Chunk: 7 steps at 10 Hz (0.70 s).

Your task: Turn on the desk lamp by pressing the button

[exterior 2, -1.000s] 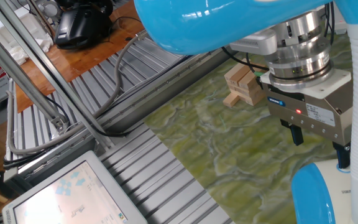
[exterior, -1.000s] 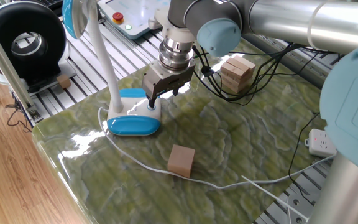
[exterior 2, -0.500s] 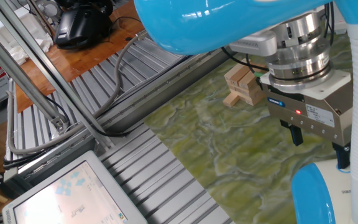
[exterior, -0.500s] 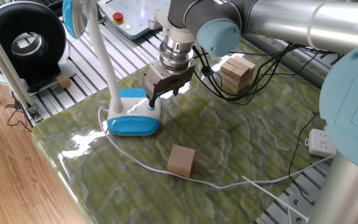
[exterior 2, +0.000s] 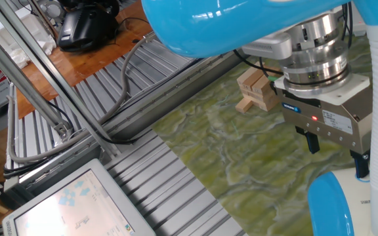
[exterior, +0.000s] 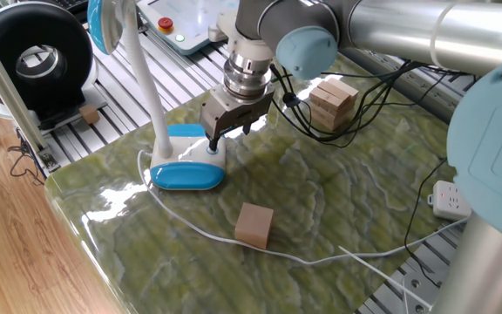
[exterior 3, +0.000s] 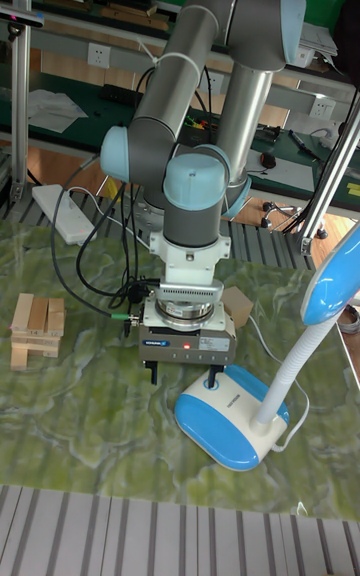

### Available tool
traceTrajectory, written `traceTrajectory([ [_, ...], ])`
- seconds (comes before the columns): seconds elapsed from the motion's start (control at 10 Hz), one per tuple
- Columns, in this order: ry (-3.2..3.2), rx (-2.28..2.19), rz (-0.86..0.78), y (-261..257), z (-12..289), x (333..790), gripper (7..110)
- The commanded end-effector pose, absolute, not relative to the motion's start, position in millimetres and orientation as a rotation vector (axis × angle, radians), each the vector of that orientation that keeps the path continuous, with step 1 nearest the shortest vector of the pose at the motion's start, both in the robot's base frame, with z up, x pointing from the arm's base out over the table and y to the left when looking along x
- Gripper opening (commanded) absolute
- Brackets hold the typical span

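We are seeing the button (exterior 3: 211, 385) sitting on the white top of the desk lamp (exterior: 184, 166), whose blue base is resting near the left edge of the green marbled tabletop (exterior: 321, 209). The gripper (exterior: 219, 141) is hovering right over that base; its fingers are parted. A wooden block (exterior: 254, 225) is lying nearby, stacked blocks (exterior 3: 36, 327) farther off, and a black fan (exterior: 29, 57) is standing beyond the table.

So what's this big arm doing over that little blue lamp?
The robot arm has lowered its gripper onto the base of the desk lamp, going for the small round button on top of the base. One finger reaches down to the base; whether it is pressing the button cannot be seen. No glow is visible at the lamp head. A wooden block and a stack of wooden pieces sit untouched on the table.
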<state>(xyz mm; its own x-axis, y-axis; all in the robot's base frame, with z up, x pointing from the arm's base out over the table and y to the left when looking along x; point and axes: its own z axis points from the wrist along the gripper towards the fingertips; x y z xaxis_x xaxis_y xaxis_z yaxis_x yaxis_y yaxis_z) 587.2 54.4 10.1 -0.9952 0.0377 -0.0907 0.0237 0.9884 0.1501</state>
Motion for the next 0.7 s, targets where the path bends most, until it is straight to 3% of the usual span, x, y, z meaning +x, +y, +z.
traceTrajectory([
  [0.0,3.033,0.058,0.242,55.4,9.0,589.2,88],
  [0.6,3.029,0.025,0.258,51.4,6.2,588.2,88],
])
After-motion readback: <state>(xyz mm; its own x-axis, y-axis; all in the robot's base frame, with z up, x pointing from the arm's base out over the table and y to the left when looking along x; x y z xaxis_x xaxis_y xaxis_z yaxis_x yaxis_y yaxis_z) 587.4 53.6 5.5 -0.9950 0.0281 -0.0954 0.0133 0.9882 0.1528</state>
